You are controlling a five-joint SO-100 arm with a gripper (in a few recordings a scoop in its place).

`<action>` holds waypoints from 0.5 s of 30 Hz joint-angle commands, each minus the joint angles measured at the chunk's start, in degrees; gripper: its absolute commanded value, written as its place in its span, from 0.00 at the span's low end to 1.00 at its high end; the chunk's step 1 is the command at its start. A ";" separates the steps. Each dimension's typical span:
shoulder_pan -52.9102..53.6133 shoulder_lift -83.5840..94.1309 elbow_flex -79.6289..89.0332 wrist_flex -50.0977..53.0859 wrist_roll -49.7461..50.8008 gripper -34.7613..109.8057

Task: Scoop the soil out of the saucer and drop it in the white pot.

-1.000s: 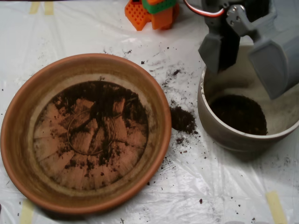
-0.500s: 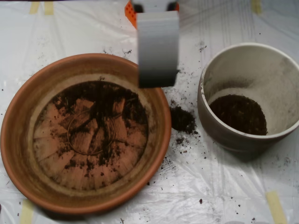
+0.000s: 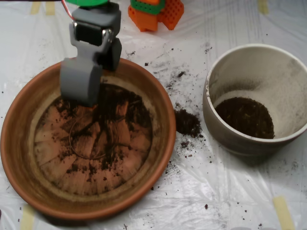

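The soil [image 3: 103, 103] is dark brown-black and crumbly, spread thin over the floor of the saucer [image 3: 19, 143], thickest in the upper half and fading to scattered grains and streaks lower down, so that the orange radial ridges and a faint ring at the centre show through. The saucer is a wide, shallow terracotta dish with a broad rim, sitting on the left of the table. The grey scoop [image 3: 80, 91] reaches in over the saucer's upper left edge, its lower end well above the soil near the back of the dish floor; from above the shell looks like one solid grey piece, and whether its halves are apart or together I cannot tell. To the right, well apart from the saucer, stands the white pot [image 3: 288, 81], deep, with dusty stained walls and a dark bed of soil at its bottom. Between the two lies a small spilled heap of soil [image 3: 187, 123], with loose crumbs strewn over the clear plastic sheet [image 3: 216, 191] covering the table. Orange and green blocks [image 3: 156, 12] sit at the top edge.
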 commanded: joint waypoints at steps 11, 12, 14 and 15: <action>2.29 -22.85 1.58 -12.74 -0.97 0.46; 2.37 -24.79 0.18 -12.66 -0.88 0.46; 2.37 -27.69 -1.67 -12.66 -1.41 0.46; 2.46 -28.48 -2.20 -12.83 -1.67 0.46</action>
